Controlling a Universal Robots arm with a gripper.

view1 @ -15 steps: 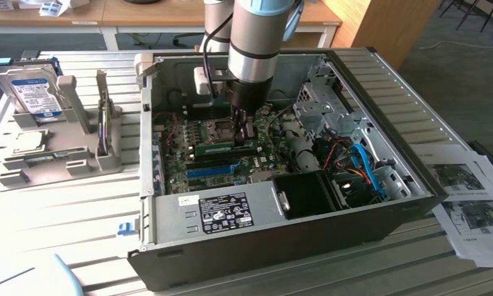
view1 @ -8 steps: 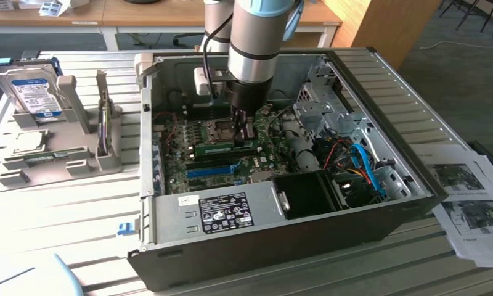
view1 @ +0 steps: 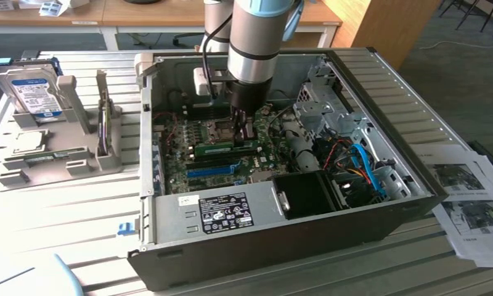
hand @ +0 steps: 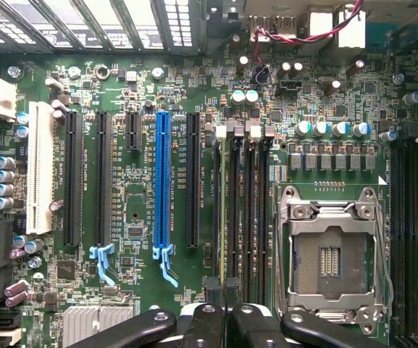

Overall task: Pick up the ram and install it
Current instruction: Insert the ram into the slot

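The ram (view1: 224, 148), a narrow green stick, stands on its long edge across the motherboard inside the open computer case (view1: 411, 185), just in front of the CPU socket (view1: 222, 127). My gripper (view1: 244, 137) reaches straight down into the case, its fingers shut on the stick near its end toward the exterior view's right. In the wrist view the black fingertips (hand: 207, 322) of the gripper (hand: 226, 322) stand nearly together over the row of black memory slots (hand: 241, 210), between the blue expansion slot (hand: 162, 188) and the CPU socket (hand: 332, 254).
A hard drive (view1: 34, 92) stands in a grey fixture (view1: 57, 157) at the exterior view's left. The case holds a power supply (view1: 222, 209), a black fan block (view1: 312, 194) and blue cables (view1: 366, 166). Printed papers (view1: 468, 197) lie at the exterior view's right.
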